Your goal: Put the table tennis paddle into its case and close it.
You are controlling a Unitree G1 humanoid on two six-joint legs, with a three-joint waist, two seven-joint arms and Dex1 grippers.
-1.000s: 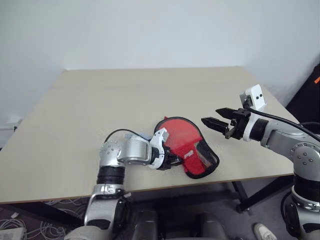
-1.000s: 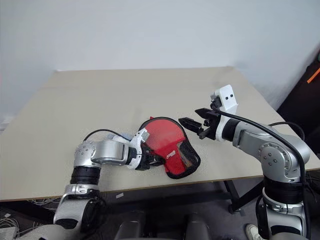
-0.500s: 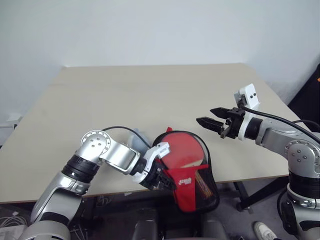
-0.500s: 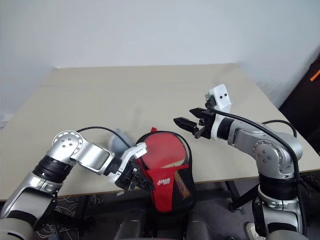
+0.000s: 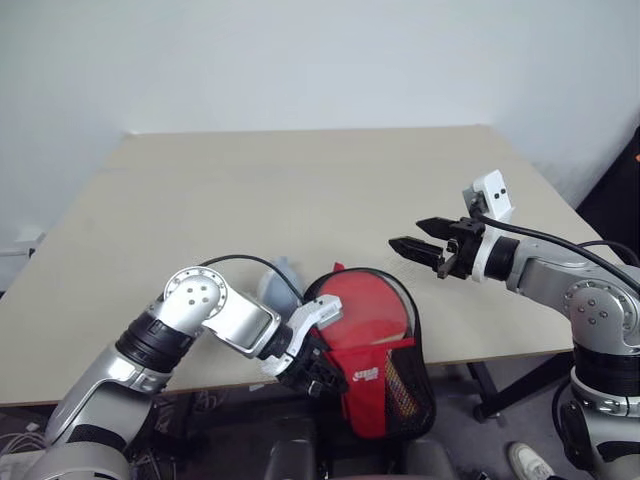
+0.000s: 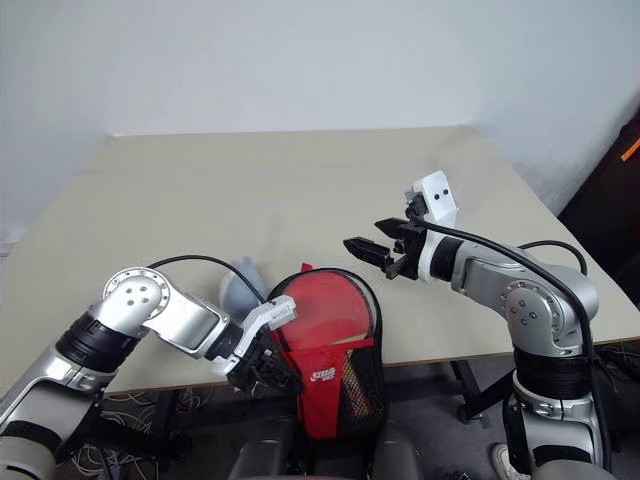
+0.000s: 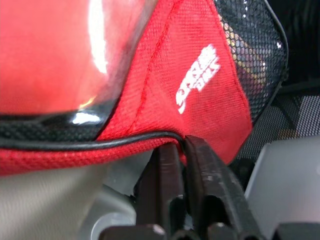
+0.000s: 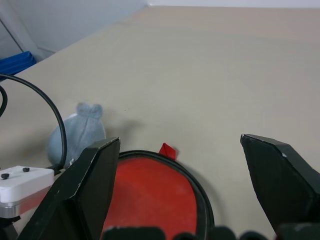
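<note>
Case (image 6: 335,345) in left claw (image 6: 268,375), off table edge (image 6: 450,345)

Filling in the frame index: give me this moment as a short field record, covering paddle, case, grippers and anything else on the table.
paddle: round red-rubber table tennis paddle sits inside the case, face showing through the clear plastic window
case: soft red zip pouch with white logo and black mesh pocket, unzipped, hanging over the near edge of the table
left gripper: fingers nearly together, pinching the case's black-trimmed edge
right gripper: open, held above the table, apart from the case
other: small pale grey-blue plush-like thing lying beside the case
surface: beige table
</note>
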